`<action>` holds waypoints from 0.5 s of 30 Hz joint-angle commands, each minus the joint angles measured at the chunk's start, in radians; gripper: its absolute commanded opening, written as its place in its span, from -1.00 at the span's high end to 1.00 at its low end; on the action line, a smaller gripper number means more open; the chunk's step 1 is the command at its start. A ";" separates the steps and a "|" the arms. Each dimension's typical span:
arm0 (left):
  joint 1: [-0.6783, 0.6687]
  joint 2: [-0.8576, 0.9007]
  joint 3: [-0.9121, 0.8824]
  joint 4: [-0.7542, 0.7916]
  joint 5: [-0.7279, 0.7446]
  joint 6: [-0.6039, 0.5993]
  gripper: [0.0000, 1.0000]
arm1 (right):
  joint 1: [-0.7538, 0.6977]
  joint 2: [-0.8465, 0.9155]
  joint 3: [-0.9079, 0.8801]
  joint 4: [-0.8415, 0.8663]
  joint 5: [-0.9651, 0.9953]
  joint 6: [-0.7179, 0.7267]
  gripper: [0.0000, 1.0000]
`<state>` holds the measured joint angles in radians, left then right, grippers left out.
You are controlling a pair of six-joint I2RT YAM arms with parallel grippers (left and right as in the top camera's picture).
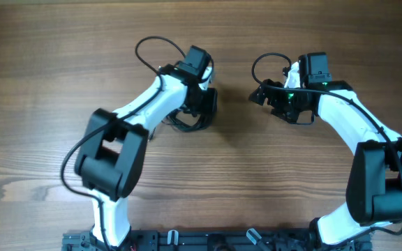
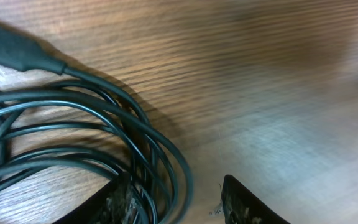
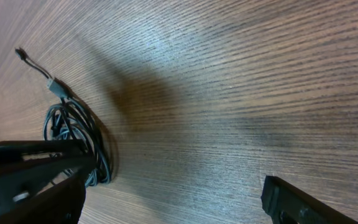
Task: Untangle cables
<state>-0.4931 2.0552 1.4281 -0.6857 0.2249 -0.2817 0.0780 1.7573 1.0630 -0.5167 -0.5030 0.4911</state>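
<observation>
Hovering over the cables point(image 2: 157, 146), my left gripper point(image 2: 179, 202) gapes with nothing clamped, my right gripper point(image 3: 173, 193) hangs wide and empty; all tangled, nothing separated yet.

Your left arm point(image 1: 149, 101): white, rounded shell links set between boxy black joint housings point(image 1: 110, 155). A thick black wire point(image 1: 152, 39) loops off its wrist end, and another runs past the elbow block. Your right arm point(image 1: 351, 115) is the same build, with white links, black blocks, a black wire along the top and small green lights point(image 1: 289, 94) near the wrist. On the left gripper point(image 2: 176, 199) you have matte black fingers point(image 2: 247, 205), scuffed and flecked grey. On the right gripper point(image 3: 173, 193), plain black fingers point(image 3: 303, 202), blurred up close.
</observation>
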 commanded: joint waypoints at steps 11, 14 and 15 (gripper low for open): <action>-0.021 0.037 -0.008 -0.032 -0.193 -0.146 -0.52 | 0.003 -0.027 0.008 0.006 0.040 -0.021 -0.86; -0.021 0.037 -0.008 -0.060 -0.193 -0.161 -0.68 | 0.003 -0.027 0.008 0.006 0.040 -0.021 -0.86; -0.021 0.030 -0.006 -0.066 -0.193 -0.161 -0.76 | 0.003 -0.027 0.008 0.007 0.040 -0.021 -0.86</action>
<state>-0.5220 2.0670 1.4284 -0.7261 0.0540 -0.4160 0.0780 1.7573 1.0630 -0.5148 -0.4767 0.4911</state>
